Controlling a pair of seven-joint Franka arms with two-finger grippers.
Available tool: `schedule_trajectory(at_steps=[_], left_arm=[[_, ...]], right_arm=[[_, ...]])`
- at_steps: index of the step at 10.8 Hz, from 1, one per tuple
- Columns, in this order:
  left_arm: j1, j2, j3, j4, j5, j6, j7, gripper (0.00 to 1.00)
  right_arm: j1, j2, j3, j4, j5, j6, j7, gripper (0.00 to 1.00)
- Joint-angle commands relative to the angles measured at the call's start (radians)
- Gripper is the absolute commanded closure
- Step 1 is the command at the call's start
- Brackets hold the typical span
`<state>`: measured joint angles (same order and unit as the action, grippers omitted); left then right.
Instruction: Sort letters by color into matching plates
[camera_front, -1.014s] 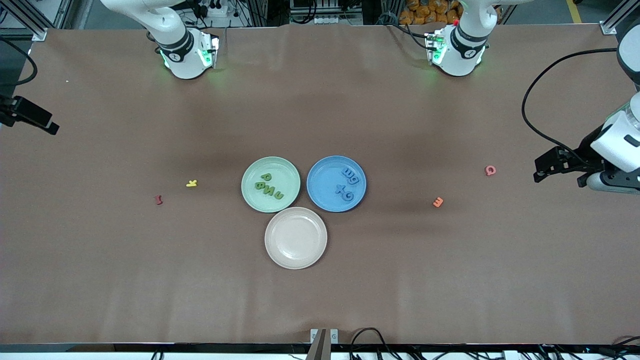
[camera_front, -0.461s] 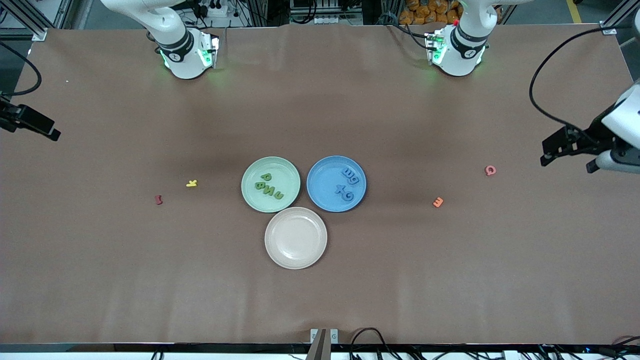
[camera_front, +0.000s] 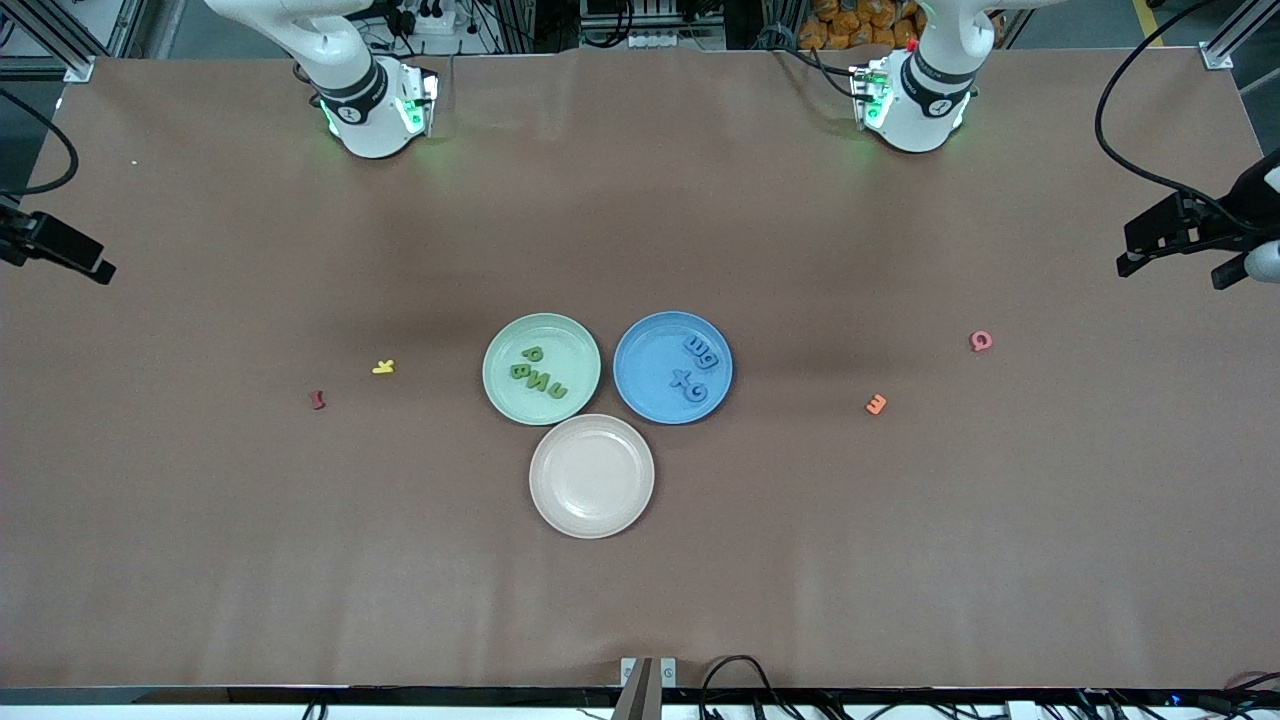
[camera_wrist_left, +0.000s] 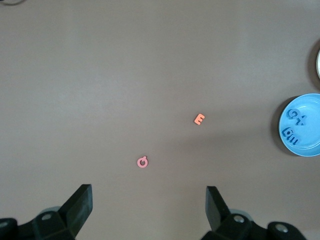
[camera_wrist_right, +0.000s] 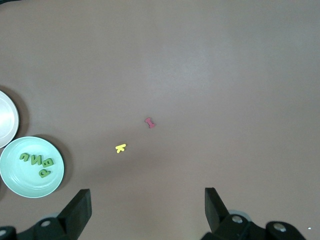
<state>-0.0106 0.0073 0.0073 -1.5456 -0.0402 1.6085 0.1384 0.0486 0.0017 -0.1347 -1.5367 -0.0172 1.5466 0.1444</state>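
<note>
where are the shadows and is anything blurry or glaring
Front view: soft broad shadows on the table beside the green plate and blue plate, no glare. Both wrist views: even light, sharp pink letter and yellow letter.

You're looking at a matt brown table cover (camera_front: 300, 560), faintly creased like paper or thin cloth, though it's hard to say which. The green plate (camera_front: 497, 345), blue plate (camera_front: 640, 340) and beige plate (camera_front: 592, 476) look smooth, softly shiny plastic. The letters (camera_front: 538, 378) seem dull and foam-like.
</note>
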Motion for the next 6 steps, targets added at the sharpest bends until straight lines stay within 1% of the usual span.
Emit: schedule_trajectory(at_steps=[1,6], left_arm=[[0.003,0.000,0.005,0.022,-0.013,-0.027,0.026,0.00],[0.001,0.005,0.007,0.032,-0.015,-0.027,0.027,0.00]], right_arm=[[-0.061,-0.009,0.064,-0.008,-0.017,0.009,0.012,0.00],[-0.061,-0.006,0.064,-0.008,-0.017,0.026,0.011,0.00]])
